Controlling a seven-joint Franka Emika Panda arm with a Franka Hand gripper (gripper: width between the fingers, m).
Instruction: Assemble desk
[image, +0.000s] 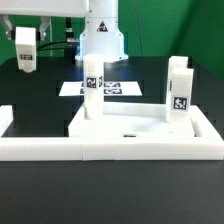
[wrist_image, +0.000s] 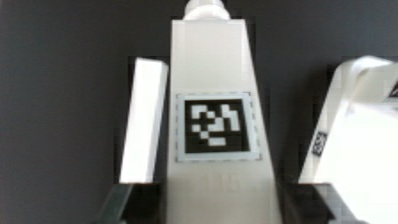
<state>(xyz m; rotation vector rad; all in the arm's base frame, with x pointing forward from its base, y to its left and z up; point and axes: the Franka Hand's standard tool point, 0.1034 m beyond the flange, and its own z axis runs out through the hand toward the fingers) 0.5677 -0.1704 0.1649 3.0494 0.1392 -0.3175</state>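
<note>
The desk top (image: 130, 128) is a shallow white tray lying near the table's middle. Three legs stand upright on it, one at its back corner on the exterior view's left (image: 92, 85) and two on the exterior view's right (image: 178, 90). Another leg (image: 27, 62) hangs in the air at the exterior view's far left, well away from the tray, with my gripper (image: 26, 50) shut on it. The wrist view shows this leg (wrist_image: 217, 90) running lengthwise with its square tag facing the camera. It is pinched between the dark fingers (wrist_image: 134, 200) of my gripper (wrist_image: 214, 200).
A long low white rail (image: 110, 150) runs in front of the tray and turns back at the exterior view's left. The marker board (image: 112, 89) lies behind the tray, before the robot's base (image: 102, 35). Blurred white strips flank the held leg in the wrist view.
</note>
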